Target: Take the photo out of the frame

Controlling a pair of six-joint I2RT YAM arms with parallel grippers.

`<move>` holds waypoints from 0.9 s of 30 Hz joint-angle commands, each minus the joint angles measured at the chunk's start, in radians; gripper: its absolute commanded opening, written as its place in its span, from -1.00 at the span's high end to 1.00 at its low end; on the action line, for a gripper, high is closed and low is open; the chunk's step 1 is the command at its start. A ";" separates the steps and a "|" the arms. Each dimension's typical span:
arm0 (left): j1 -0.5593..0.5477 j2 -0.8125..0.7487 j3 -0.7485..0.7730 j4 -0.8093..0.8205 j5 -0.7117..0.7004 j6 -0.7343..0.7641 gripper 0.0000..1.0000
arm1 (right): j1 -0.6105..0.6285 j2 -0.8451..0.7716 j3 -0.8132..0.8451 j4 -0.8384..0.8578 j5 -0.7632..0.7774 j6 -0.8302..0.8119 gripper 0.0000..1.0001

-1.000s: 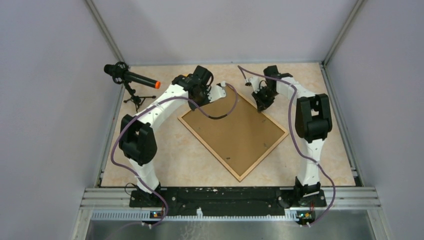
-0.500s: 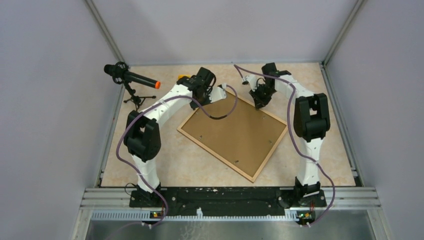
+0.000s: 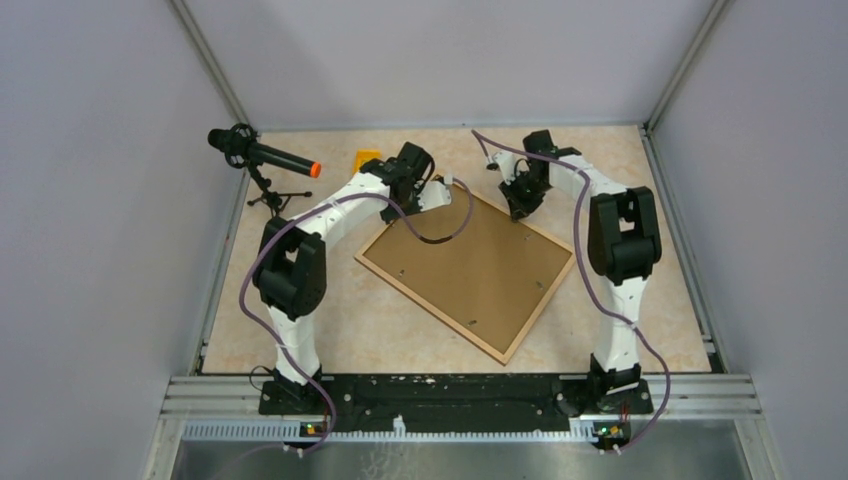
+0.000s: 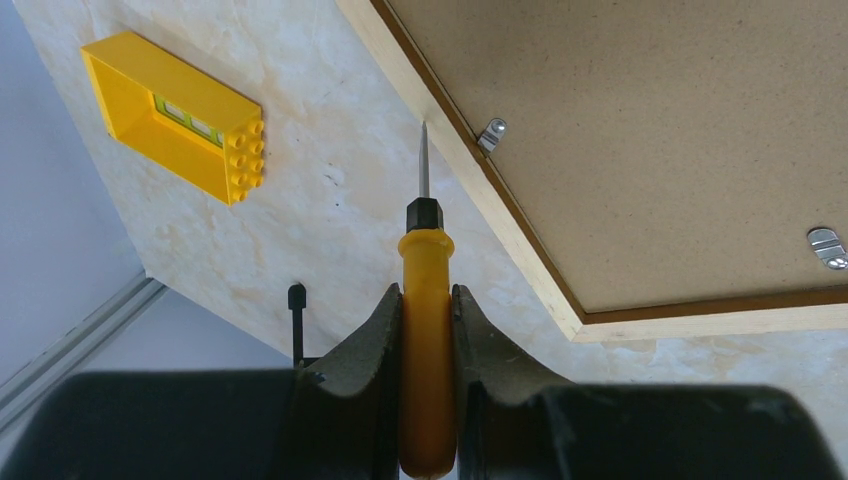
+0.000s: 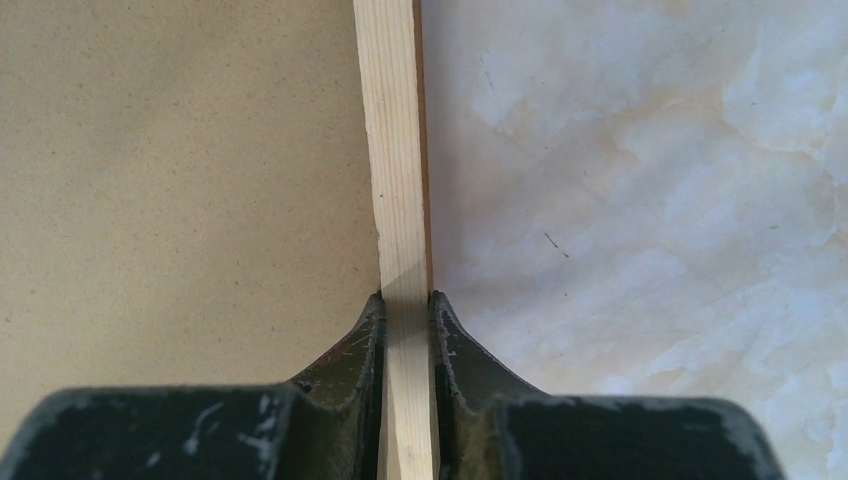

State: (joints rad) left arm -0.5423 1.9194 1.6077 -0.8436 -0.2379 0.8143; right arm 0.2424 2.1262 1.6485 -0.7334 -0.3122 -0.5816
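The frame (image 3: 465, 270) lies back side up on the table, its brown fibreboard (image 4: 650, 130) showing. The photo is hidden under the backing. My left gripper (image 3: 437, 190) hovers at the frame's far left corner, shut on a yellow-handled screwdriver (image 4: 427, 330). The tool's thin metal tip reaches the pale wooden rim beside a small metal clip (image 4: 490, 132); a second clip (image 4: 828, 245) sits further along. My right gripper (image 3: 518, 207) is at the far right edge, its jaws pressed on either side of the rim (image 5: 395, 150).
A yellow toy block (image 3: 367, 158) lies on the table behind the left gripper, also seen in the left wrist view (image 4: 175, 115). A black microphone (image 3: 262, 155) with an orange tip stands on a small tripod at the far left. Walls close in the table.
The frame has turned and slid, its near corner swinging to the right. The left arm has moved to the right, uncovering the yellow block. The right gripper has closed on the rim.
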 commanded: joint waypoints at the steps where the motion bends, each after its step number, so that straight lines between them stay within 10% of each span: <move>1: -0.005 0.006 0.000 0.036 -0.007 0.010 1.00 | 0.008 -0.031 -0.036 0.105 0.038 0.044 0.76; 27: -0.037 -0.025 -0.080 0.035 -0.040 0.026 1.00 | 0.008 -0.022 -0.050 0.116 0.044 0.051 0.73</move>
State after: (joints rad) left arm -0.5800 1.9270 1.5604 -0.8219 -0.2581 0.8246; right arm 0.2424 2.1078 1.6142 -0.6918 -0.3107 -0.5480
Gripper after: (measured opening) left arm 0.234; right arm 0.143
